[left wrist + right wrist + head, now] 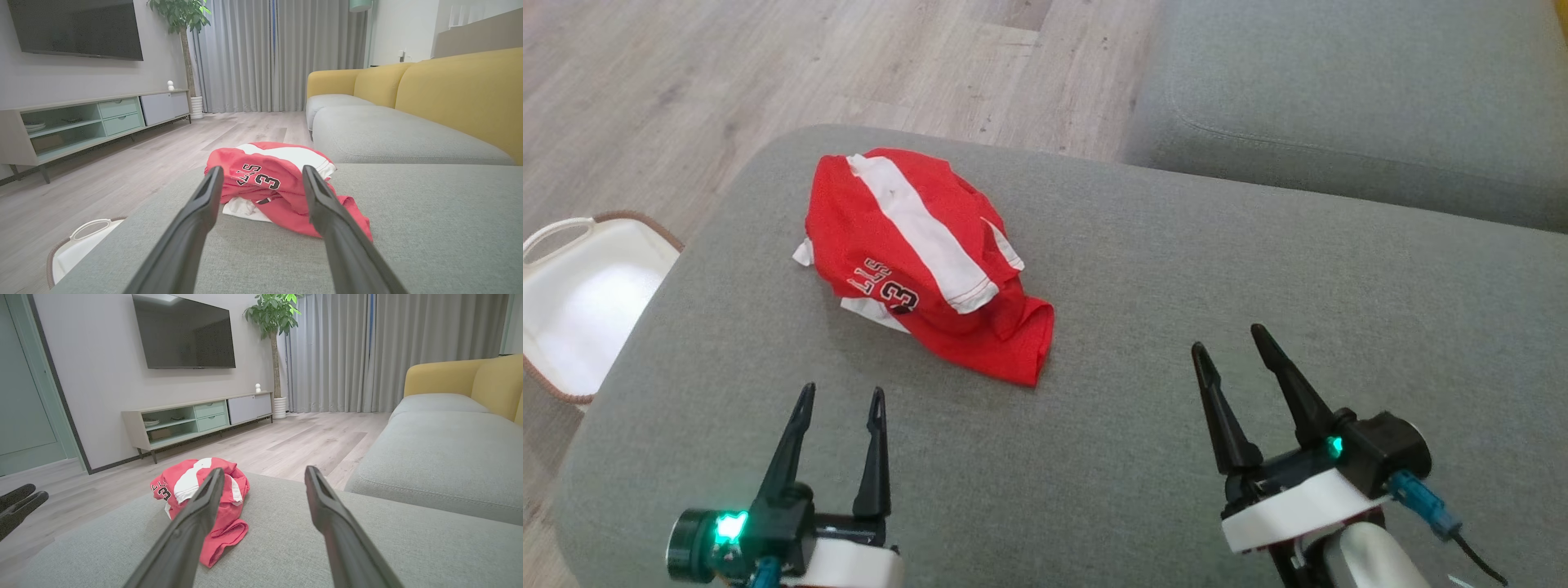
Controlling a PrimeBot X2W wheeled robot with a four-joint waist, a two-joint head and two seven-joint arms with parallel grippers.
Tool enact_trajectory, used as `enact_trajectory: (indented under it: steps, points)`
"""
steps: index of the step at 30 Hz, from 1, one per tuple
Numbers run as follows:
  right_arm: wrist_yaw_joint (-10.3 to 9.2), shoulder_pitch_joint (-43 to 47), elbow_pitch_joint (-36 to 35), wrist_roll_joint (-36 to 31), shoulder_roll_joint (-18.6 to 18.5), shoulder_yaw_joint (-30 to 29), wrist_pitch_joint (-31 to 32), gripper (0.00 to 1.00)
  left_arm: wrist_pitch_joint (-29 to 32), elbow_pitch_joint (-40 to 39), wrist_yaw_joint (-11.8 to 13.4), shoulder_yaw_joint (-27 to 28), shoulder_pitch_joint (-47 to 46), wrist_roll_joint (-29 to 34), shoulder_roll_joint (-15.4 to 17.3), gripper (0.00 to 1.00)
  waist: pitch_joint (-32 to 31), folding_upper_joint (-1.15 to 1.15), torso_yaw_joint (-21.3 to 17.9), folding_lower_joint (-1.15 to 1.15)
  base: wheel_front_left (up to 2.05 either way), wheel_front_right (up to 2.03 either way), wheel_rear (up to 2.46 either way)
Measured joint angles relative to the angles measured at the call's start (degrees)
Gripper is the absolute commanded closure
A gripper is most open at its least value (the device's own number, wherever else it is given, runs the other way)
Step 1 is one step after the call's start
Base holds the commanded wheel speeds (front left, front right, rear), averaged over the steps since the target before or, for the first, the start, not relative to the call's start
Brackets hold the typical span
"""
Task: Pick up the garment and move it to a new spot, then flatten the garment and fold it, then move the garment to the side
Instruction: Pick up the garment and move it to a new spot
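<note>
Garment: a red mesh jersey [923,261] lies crumpled in a heap, upper left of centre in the head view, resting on the grey seat cushion [1176,269].
Garment details: a broad white band runs across the top of the heap. A black, white-outlined "3" and some lettering show on its lower left side, and a red flap trails toward the lower right.
Left gripper [842,392]: at the lower left of the head view, with its fingers apart and nothing between them. The tips point up the frame toward the jersey, near its lower edge but not touching it.
Right gripper [1228,340]: at the lower right of the head view, with its fingers spread and empty, well to the right of the jersey.
Left wrist view: the jersey sits at frame centre, framed between the two dark fingers and beyond their tips.
Right wrist view: the jersey is left of centre, partly behind one finger.
Basket [572,237]: white with a brown rim, standing on the wooden floor [686,82] at the left edge of the head view, beside the cushion.
Second cushion [1339,98]: grey, at the upper right of the head view.
Background: a wall-mounted television [184,332], a low cabinet [196,416], a potted plant [276,310] and grey curtains [347,351].
</note>
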Motion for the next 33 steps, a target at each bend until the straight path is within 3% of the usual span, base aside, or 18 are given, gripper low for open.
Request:
enact_trajectory:
  steps: [14, 20, 24, 33]
  points:
    - [0.0, -0.04, -0.12, -0.15, 0.0, 0.05, 0.0, 0.0, 0.0, 0.09, -0.65, 1.65, -0.41, 0.64, 0.59, 0.0, 2.26, 0.0, -0.78, 0.0, 0.0, 0.0, 0.0]
    - [0.0, -0.91, -1.18, -1.75, -0.01, -3.13, 0.0, 0.0, 0.01, 9.11, -5.47, 1.25, -13.24, 0.94, 2.97, 0.0, 6.83, 0.0, -1.99, 0.01, 0.0, 0.0, 0.0]
    - [0.0, -3.11, -1.74, -2.38, -0.02, -4.43, 0.0, 0.0, 3.09, 15.5, -8.1, -0.67, -22.21, 0.94, 4.78, 0.0, 9.83, 0.0, -2.78, 0.01, 0.0, 0.0, 0.0]
    - [0.0, -5.3, -2.21, -2.57, -0.09, -5.41, 0.0, 0.0, 8.87, 23.62, -9.83, -6.43, -34.34, -3.16, 6.6, 0.0, 14.79, 0.0, -5.94, 0.02, 0.0, 0.0, 0.0]
